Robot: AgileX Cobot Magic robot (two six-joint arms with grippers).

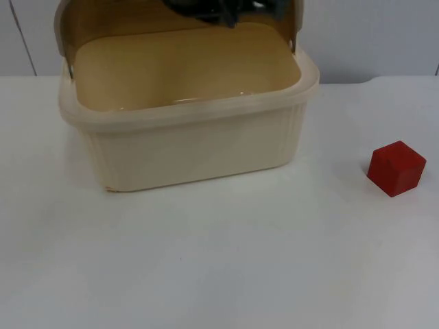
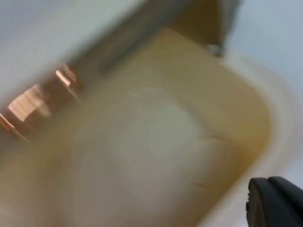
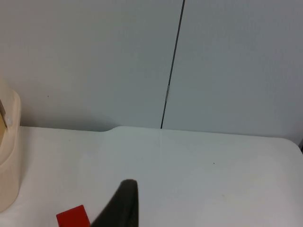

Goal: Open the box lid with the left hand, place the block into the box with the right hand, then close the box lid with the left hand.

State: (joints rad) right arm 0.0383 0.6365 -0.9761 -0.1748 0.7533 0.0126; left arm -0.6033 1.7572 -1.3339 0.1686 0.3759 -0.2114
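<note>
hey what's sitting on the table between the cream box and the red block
Nothing. In the top view the stretch of white table between the box and the red block is bare.

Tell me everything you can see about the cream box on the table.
The box is a cream, plastic-looking tub with rounded corners, a thick rolled rim and faint vertical ribs at its corners. It stands upright on the white table, toward the back left. Its lid is swung up and back on side pivots, so the box is open. The tan inside looks bare and smooth. The left gripper is at the raised lid's edge. The red block lies apart, to its right.
</note>
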